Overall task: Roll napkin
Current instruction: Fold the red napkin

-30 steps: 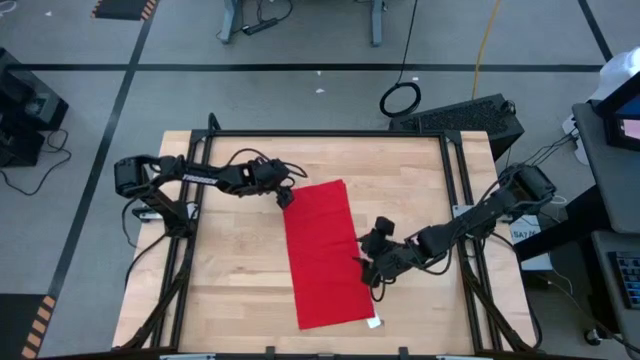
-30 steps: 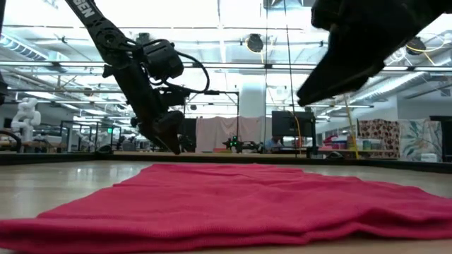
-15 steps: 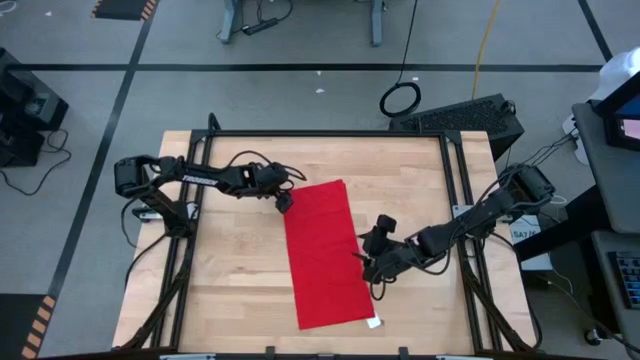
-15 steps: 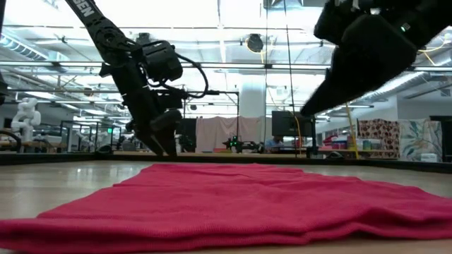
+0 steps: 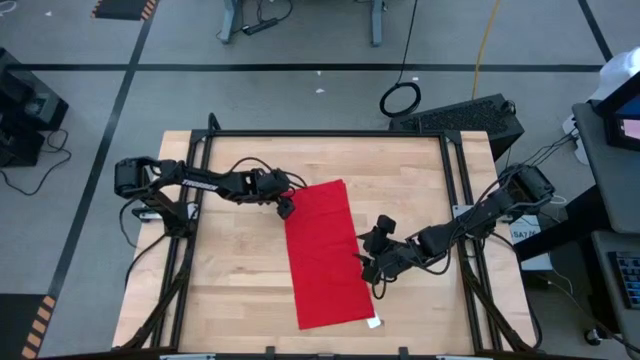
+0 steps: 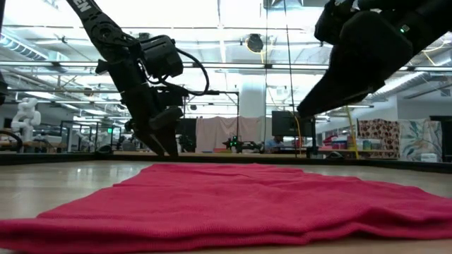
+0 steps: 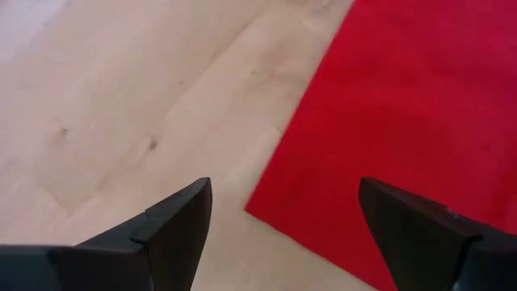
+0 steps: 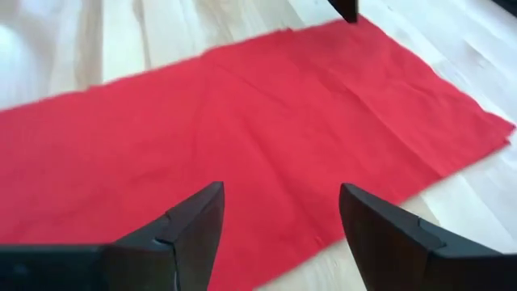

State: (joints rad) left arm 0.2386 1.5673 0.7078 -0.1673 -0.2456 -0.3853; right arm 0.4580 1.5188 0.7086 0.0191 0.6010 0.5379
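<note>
Left gripper (image 5: 284, 207) spread wide, poised over the napkin's (image 5: 327, 254) upper-left corner in the high view; bare wood and red edge visible between its fingers (image 7: 174, 230) from the wrist, nothing grasped. Right gripper (image 5: 366, 268) likewise agape, empty, hanging at the cloth's right edge just past mid-frame, fingertips (image 8: 190, 226) framing red fabric. Napkin lying flat as a long red strip, centre of the table (image 5: 230, 270), tilted slightly, running from upper middle down to lower middle; small white tag (image 5: 374, 322) at its bottom-right corner. Nothing else on the wood, no obstruction between either gripper and the cloth. Around the table: black frame rails on both sides, a dark case (image 5: 465, 118) off the upper right corner, a coiled cable ring (image 5: 400, 98) on the grey floor above. Low view: napkin (image 6: 233, 201) filling the foreground, workshop clutter far behind.
</note>
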